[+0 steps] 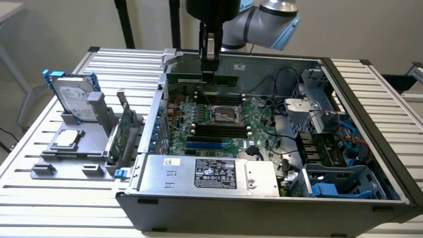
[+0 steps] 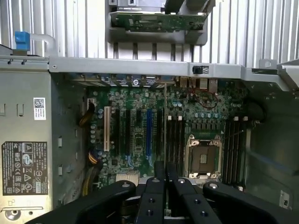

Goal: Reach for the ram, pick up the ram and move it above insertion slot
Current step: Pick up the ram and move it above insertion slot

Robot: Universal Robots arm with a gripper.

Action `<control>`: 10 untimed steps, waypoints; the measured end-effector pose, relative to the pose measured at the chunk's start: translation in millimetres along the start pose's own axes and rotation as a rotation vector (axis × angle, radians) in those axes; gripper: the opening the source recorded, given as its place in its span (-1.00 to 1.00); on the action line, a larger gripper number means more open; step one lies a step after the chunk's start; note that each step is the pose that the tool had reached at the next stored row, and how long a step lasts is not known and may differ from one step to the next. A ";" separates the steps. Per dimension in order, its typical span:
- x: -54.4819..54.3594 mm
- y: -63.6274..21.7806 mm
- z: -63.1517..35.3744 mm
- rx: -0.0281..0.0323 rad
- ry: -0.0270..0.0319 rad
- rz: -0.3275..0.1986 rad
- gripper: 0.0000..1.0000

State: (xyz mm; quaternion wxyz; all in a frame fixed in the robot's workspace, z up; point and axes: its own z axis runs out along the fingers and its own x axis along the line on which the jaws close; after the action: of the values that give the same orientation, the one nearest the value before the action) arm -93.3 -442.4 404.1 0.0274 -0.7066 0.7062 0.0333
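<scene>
Holding the ram (image 1: 202, 79) clamped edge-up in our jaws (image 1: 209, 67), we hang over the open case (image 1: 264, 198), above the board's (image 1: 218, 126) far slots. Nearby: CPU socket (image 1: 223, 114), cables (image 1: 281, 144), hard drive (image 1: 74, 96) on the desk (image 1: 39, 198).

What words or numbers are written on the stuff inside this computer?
None can be read.
White and black sticker on the silver metal power supply box: print too small.
Small white barcode sticker on the same box: blurred.
Round logo on the green motherboard: looks like "hp", not certain.
Long thin green ram stick in the black pincer: no readable print.
</scene>
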 end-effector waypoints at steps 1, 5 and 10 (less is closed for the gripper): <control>-4.4 -1.1 1.0 0.0000 0.0000 0.000 -0.74; -21.5 -6.3 5.2 0.0000 0.0001 0.000 -0.74; -36.9 -15.0 10.5 -0.0001 0.0000 0.000 -0.74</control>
State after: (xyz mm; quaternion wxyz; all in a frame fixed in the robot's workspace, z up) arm -78.4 -404.8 396.7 0.0274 -0.7067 0.7062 0.0334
